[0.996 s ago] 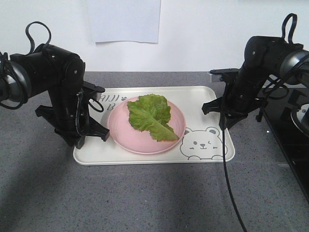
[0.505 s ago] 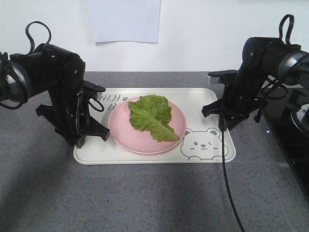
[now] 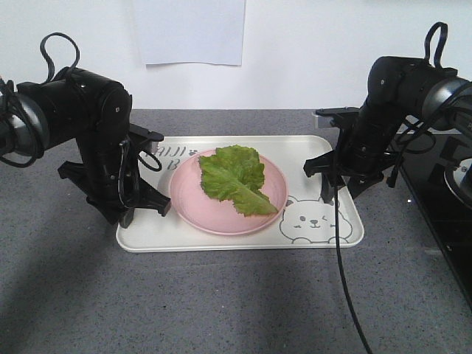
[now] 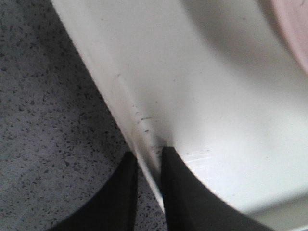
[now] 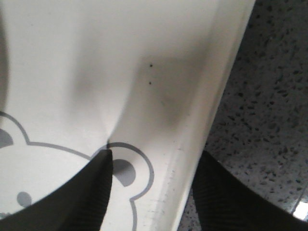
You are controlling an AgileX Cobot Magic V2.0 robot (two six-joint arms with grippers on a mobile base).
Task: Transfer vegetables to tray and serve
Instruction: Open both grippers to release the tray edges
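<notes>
The vegetables, one green lettuce leaf (image 3: pixel 232 181), lie on a pink plate (image 3: pixel 190 208) that sits on the cream tray (image 3: pixel 221 240). My left gripper (image 3: pixel 136 214) is at the tray's left edge. In the left wrist view the gripper (image 4: pixel 149 156) is shut on the tray's rim (image 4: pixel 139 139), one finger on each side. My right gripper (image 3: pixel 341 193) is at the tray's right edge. In the right wrist view it (image 5: pixel 154 156) straddles the rim (image 5: pixel 192 144) with a wide gap, one finger over the bear print (image 5: pixel 130 168) and the other outside.
The tray lies on a grey speckled tabletop (image 3: pixel 221 310). A black appliance (image 3: pixel 442 199) stands at the right edge. A black cable (image 3: pixel 344 280) hangs from the right arm across the table. A white sheet (image 3: pixel 190 29) hangs on the back wall.
The tray, with plate and leaf, has slid a little to the right along with my left gripper. My right gripper has shifted slightly left over the rim.
</notes>
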